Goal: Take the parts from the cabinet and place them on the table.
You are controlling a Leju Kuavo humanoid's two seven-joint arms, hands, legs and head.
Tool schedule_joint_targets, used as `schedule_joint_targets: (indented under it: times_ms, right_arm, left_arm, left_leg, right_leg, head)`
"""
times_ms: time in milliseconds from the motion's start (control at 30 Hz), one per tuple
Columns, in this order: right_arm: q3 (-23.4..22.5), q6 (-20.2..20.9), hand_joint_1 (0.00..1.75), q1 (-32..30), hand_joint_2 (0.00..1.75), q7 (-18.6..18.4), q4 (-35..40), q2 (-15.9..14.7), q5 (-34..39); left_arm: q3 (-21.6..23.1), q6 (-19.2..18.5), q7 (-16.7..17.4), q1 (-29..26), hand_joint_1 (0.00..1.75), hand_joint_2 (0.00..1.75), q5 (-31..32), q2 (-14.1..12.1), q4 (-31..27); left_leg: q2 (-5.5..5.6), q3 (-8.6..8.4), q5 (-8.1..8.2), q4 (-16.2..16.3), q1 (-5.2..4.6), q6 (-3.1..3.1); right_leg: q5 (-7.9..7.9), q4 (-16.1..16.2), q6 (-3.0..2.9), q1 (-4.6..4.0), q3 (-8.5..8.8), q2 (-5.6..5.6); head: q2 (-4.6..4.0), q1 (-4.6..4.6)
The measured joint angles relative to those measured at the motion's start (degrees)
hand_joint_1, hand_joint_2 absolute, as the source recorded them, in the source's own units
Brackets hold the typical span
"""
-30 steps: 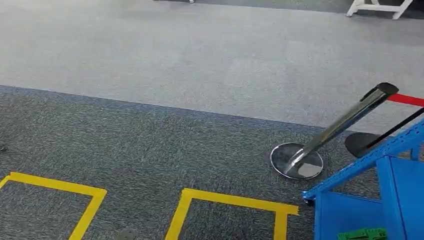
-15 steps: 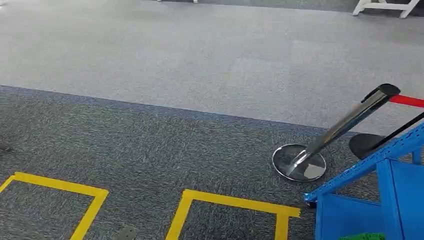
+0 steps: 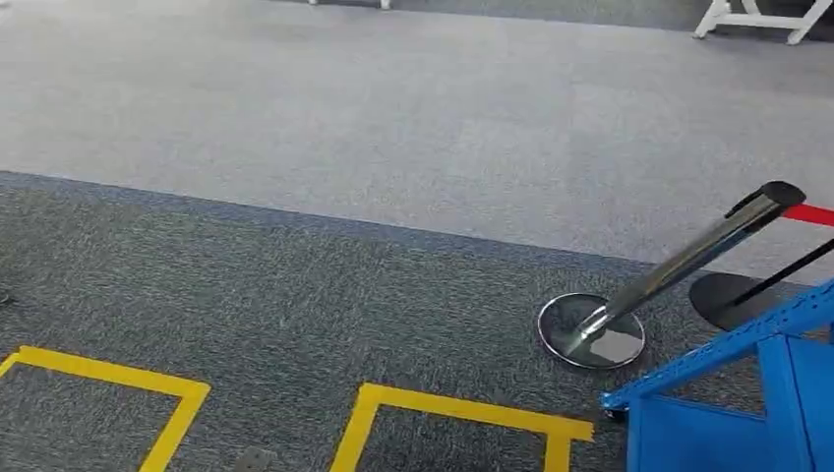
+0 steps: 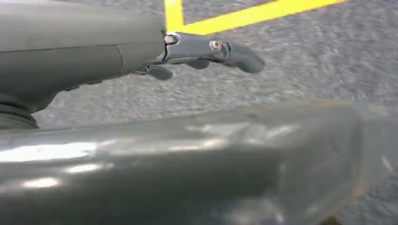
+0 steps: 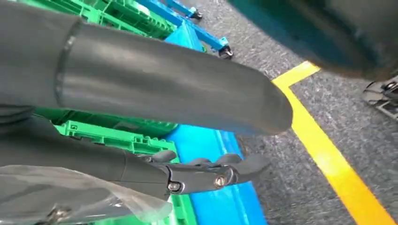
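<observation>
Green crates (image 5: 117, 133) — blue cabinet (image 5: 220, 187)

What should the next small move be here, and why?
Probably turn right toward the blue cabinet: the head view mostly shows carpet and yellow floor tape, with the cabinet at the right edge. The right wrist view shows green bins beside the right hand.

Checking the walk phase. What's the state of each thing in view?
left hand: fingers straight, grasp unclear
right hand: fingers straight, clear plastic film beside it, grasp unclear
stanchion post: standing on its base, red belt attached
blue cabinet: holds green crates
</observation>
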State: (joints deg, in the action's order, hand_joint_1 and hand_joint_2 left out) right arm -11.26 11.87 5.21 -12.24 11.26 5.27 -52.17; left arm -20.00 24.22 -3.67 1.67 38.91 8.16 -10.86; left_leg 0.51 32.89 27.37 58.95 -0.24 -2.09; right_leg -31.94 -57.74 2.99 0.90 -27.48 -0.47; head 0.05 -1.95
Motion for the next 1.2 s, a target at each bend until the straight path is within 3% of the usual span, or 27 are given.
schedule_joint_targets:
  times_ms: [33, 67, 133, 167, 200, 233, 300, 333, 367, 400, 433, 500, 533, 567, 667, 700, 733, 833, 900, 933, 1033, 1067, 1133, 1167, 1200]
  right_arm:
    - [0.0, 0.0, 0.0, 0.01, 0.0, 0.07, 0.0, 0.0, 0.0]
    - [0.0, 0.0, 0.0, 0.13, 0.0, 0.07, 0.0, 0.0, 0.02]
    - [0.0, 0.02, 0.0, 0.16, 0.0, 0.07, 0.0, 0.0, 0.02]
    - [-0.02, 0.02, 0.0, 0.1, 0.0, 0.09, 0.0, 0.0, 0.04]
    - [-0.04, 0.02, 0.0, -0.06, 0.0, 0.07, 0.0, 0.0, 0.09]
    - [-0.07, 0.02, 0.0, -0.25, 0.0, 0.07, 0.0, -0.02, 0.05]
    - [-0.11, 0.02, 0.0, -0.3, 0.0, 0.07, 0.0, -0.11, 0.07]
    - [-0.11, 0.02, 0.0, -0.3, 0.0, 0.07, -0.02, -0.11, 0.07]
    - [-0.11, 0.02, 0.0, -0.25, 0.0, 0.07, -0.07, -0.11, 0.09]
    - [-0.11, 0.02, 0.0, -0.15, 0.0, 0.13, -0.04, -0.11, 0.07]
    - [-0.13, 0.0, 0.0, -0.12, 0.0, 0.13, -0.04, -0.11, 0.11]
    - [-0.13, 0.02, 0.0, -0.3, 0.0, 0.09, -0.04, -0.09, 0.07]
    - [-0.15, 0.02, 0.0, -0.33, 0.0, 0.07, -0.04, -0.15, 0.04]
    - [-0.15, 0.0, 0.0, -0.28, 0.0, 0.07, -0.04, -0.15, 0.0]
    - [-0.15, -0.06, 0.0, 0.02, 0.0, 0.09, -0.04, -0.15, 0.0]
    - [-0.15, -0.07, 0.0, -0.03, 0.0, 0.09, -0.04, -0.15, 0.0]
    - [-0.15, -0.02, 0.0, -0.12, 0.0, 0.07, -0.04, -0.15, 0.0]
    - [-0.15, -0.02, 0.0, -0.11, 0.0, 0.07, -0.04, -0.15, 0.0]
    - [-0.15, -0.04, 0.0, -0.05, 0.0, 0.09, -0.04, -0.15, 0.0]
    - [-0.15, -0.02, 0.0, -0.06, 0.0, 0.07, -0.04, -0.15, -0.02]
    - [-0.15, -0.02, 0.0, -0.07, 0.0, 0.09, -0.02, -0.15, -0.02]
    - [-0.15, -0.02, 0.0, -0.03, 0.0, 0.09, -0.02, -0.15, -0.02]
    - [-0.15, -0.02, 0.0, 0.0, 0.0, 0.07, -0.02, -0.15, 0.0]
    - [-0.15, -0.02, 0.0, -0.07, 0.0, 0.07, -0.04, -0.13, 0.0]
    - [-0.13, 0.02, 0.0, -0.18, 0.0, 0.09, -0.04, -0.13, -0.02]
  left_arm:
    - [-0.04, 0.02, 0.0, -0.04, 0.0, 0.0, 0.02, -0.16, 0.0]
    - [-0.07, 0.02, 0.0, 0.09, 0.0, 0.0, 0.02, -0.16, 0.0]
    - [-0.07, -0.02, -0.02, 0.23, 0.0, 0.0, 0.02, 0.06, 0.0]
    - [-0.07, -0.02, -0.02, 0.19, 0.0, 0.0, 0.02, 0.06, 0.0]
    - [-0.07, -0.02, -0.02, 0.01, 0.0, 0.0, 0.02, 0.06, 0.0]
    - [-0.07, -0.02, -0.02, -0.12, 0.0, 0.0, 0.02, 0.06, 0.02]
    - [-0.09, -0.02, -0.04, -0.09, 0.0, 0.0, 0.02, 0.11, 0.0]
    - [-0.09, -0.02, -0.04, -0.11, 0.0, 0.0, 0.02, 0.15, 0.02]
    - [-0.11, 0.02, -0.04, 0.2, 0.0, 0.0, 0.02, 0.15, 0.02]
    - [-0.11, 0.02, -0.04, 0.32, 0.0, 0.0, 0.02, 0.15, 0.02]
    - [-0.11, 0.04, -0.02, 0.14, 0.0, 0.0, 0.02, 0.17, 0.04]
    - [-0.11, 0.04, -0.02, 0.14, 0.0, 0.0, 0.02, 0.17, 0.04]
    - [-0.11, 0.04, -0.02, 0.17, 0.0, 0.0, 0.04, 0.17, 0.04]
    - [-0.11, 0.02, -0.02, 0.25, 0.0, 0.0, 0.06, 0.17, 0.04]
    - [-0.11, 0.02, -0.02, 0.22, 0.0, 0.0, 0.06, 0.15, 0.04]
    - [-0.11, 0.02, -0.02, 0.14, 0.0, 0.0, 0.06, 0.15, 0.04]
    - [-0.11, 0.0, -0.02, 0.06, 0.0, 0.0, 0.06, 0.15, 0.04]
    - [-0.11, 0.02, -0.02, 0.1, 0.0, 0.0, 0.06, 0.15, 0.04]
    - [-0.11, 0.0, -0.02, 0.39, 0.0, 0.0, 0.06, 0.13, 0.04]
    - [-0.11, 0.0, -0.02, 0.29, 0.0, 0.0, 0.09, 0.15, 0.04]
    - [-0.13, 0.02, -0.02, 0.01, 0.0, 0.0, 0.07, 0.22, 0.04]
    - [-0.13, 0.04, -0.02, 0.13, 0.0, 0.0, 0.11, 0.15, 0.04]
    - [-0.11, -0.02, -0.02, 0.32, 0.0, 0.0, 0.2, 0.17, 0.04]
    - [-0.11, -0.02, -0.02, 0.25, 0.0, 0.0, 0.2, 0.26, 0.04]
    - [-0.13, -0.02, -0.02, 0.2, 0.0, 0.0, 0.2, 0.26, 0.04]
  left_leg:
    - [-0.13, -0.66, 0.22, -0.24, 0.1, -0.33]
    - [-0.11, -0.8, 0.46, -0.25, 0.11, -0.7]
    - [-0.08, -0.96, 0.92, -0.24, -0.04, -1.01]
    - [-0.04, -1.16, 1.2, -0.22, -0.07, -1.01]
    - [0.04, -1.67, 1.58, -0.22, -0.08, -0.96]
    - [0.1, -2.27, 2.0, -0.22, -0.07, -0.91]
    - [0.2, -3.93, 3.03, -0.22, 0.01, -0.6]
    - [0.17, -4.05, 3.48, -0.34, 0.05, -0.29]
    - [0.24, -4.33, 3.65, -0.03, -0.09, 0.01]
    - [0.21, -3.98, 3.89, -0.02, -0.2, 0.43]
    - [0.18, -4.51, 3.96, 0.16, -0.2, 0.68]
    - [0.18, -4.29, 3.64, 0.52, -0.23, 1.12]
    - [0.04, -2.88, 3.3, 3.11, -0.09, 1.45]
    - [-0.06, -0.83, 4.02, 6.81, 0.02, 1.73]
    - [-0.07, 5.2, 9.73, 16.39, 0.31, 2.41]
    - [-0.07, 6.0, 9.63, 16.82, 0.36, 2.53]
    - [-0.08, 5.66, 8.0, 15.08, 0.42, 2.52]
    - [-0.17, 0.51, -0.28, 1.86, 0.36, 1.73]
    - [-0.16, 0.34, 3.01, 0.58, -0.14, 1.17]
    - [-0.18, 0.34, 1.44, 0.42, -0.17, 0.88]
    - [-0.33, -0.41, -0.01, -0.63, 0.2, 0.0]
    - [-0.29, -0.45, -0.14, -0.8, 0.22, -0.26]
    - [-0.29, -0.3, -0.17, -0.78, 0.19, -0.44]
    - [-0.31, -0.28, -0.1, -0.75, 0.14, -0.54]
    - [-0.3, -0.3, -0.08, -0.74, 0.12, -0.55]
  right_leg:
    - [-0.92, -1.59, 0.08, 0.0, -0.64, 0.21]
    - [-2.38, -5.23, 0.26, -0.02, -2.77, 0.33]
    - [-5.67, -14.24, 0.47, 0.0, -8.8, 0.38]
    - [-6.24, -16.86, 0.5, -0.04, -11.01, 0.38]
    - [-5.16, -17.19, 0.54, -0.05, -12.27, 0.37]
    - [-2.76, -15.1, 0.53, -0.05, -12.14, 0.38]
    - [4.41, -5.35, 0.28, -0.03, -8.94, 0.37]
    - [5.5, -2.71, 0.12, -0.16, -7.7, 0.47]
    - [3.04, -1.53, -0.17, -0.43, -8.41, 0.32]
    - [3.9, -1.96, -0.88, -0.47, -7.56, 0.15]
    - [4.54, -1.7, -1.36, -0.51, -7.81, 0.25]
    - [4.92, -1.33, -2.03, -0.25, -6.97, 0.23]
    - [4.92, -0.82, -2.16, -0.2, -6.6, 0.12]
    - [4.81, -0.6, -2.46, -0.2, -6.43, 0.08]
    - [4.36, -0.6, -2.98, -0.3, -6.14, 0.12]
    - [4.2, -0.6, -2.98, -0.31, -5.99, 0.18]
    - [4.07, -0.6, -2.95, -0.32, -5.74, 0.23]
    - [3.74, -0.59, -2.69, -0.33, -5.04, 0.28]
    - [3.54, -0.76, -2.01, -0.52, -5.3, 0.21]
    - [3.37, -0.75, -1.59, -0.52, -5.28, 0.21]
    - [2.76, -1.3, -0.69, -0.27, -5.44, 0.36]
    - [1.04, -3.34, -0.57, -0.35, -6.44, 0.42]
    - [-3.27, -12.1, -0.26, -0.27, -10.64, 0.41]
    - [-4.71, -16.22, -0.08, -0.26, -12.68, 0.39]
    - [-4.76, -18.01, 0.0, -0.27, -13.66, 0.41]
  head:
    - [-0.02, 0.18]
    - [0.0, 0.44]
    - [0.0, 0.62]
    - [0.0, 0.57]
    - [0.0, 0.68]
    - [0.0, 0.61]
    - [0.0, 0.66]
    - [0.0, 0.64]
    - [0.0, 0.61]
    - [0.0, 0.9]
    - [0.0, 0.61]
    - [0.0, 0.57]
    - [0.0, 0.64]
    - [0.0, 0.33]
    - [0.0, 0.37]
    - [0.0, 0.4]
    - [0.0, 0.37]
    - [0.0, 0.35]
    - [0.0, 0.35]
    - [0.0, 0.44]
    - [0.0, 0.29]
    - [0.0, 0.64]
    - [0.0, 0.77]
    - [0.0, 0.75]
    - [0.0, 0.81]
